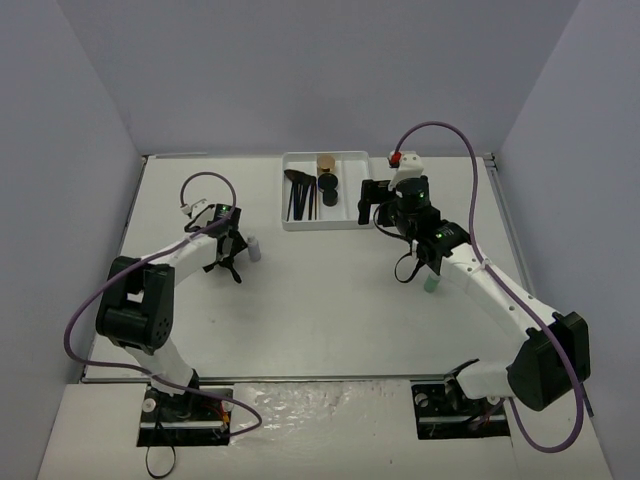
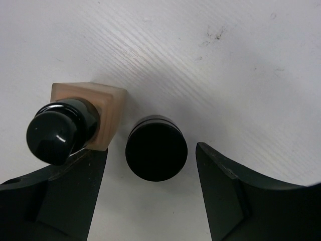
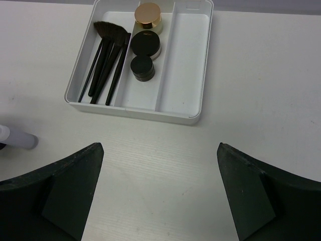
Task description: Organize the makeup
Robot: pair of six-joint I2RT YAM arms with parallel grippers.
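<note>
Black round-capped container [image 2: 156, 148] is standing upright on the worktop [image 2: 215, 65], squarely between the left jaws, which are gaping released; tan bottle [image 2: 95, 113] is sitting just beside one jaw. Right jaws are hanging released, empty.

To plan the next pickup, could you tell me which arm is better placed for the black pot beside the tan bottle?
Left: the left pincer, open, straddles the black pot; the right pincer hovers empty near the tray.
</note>
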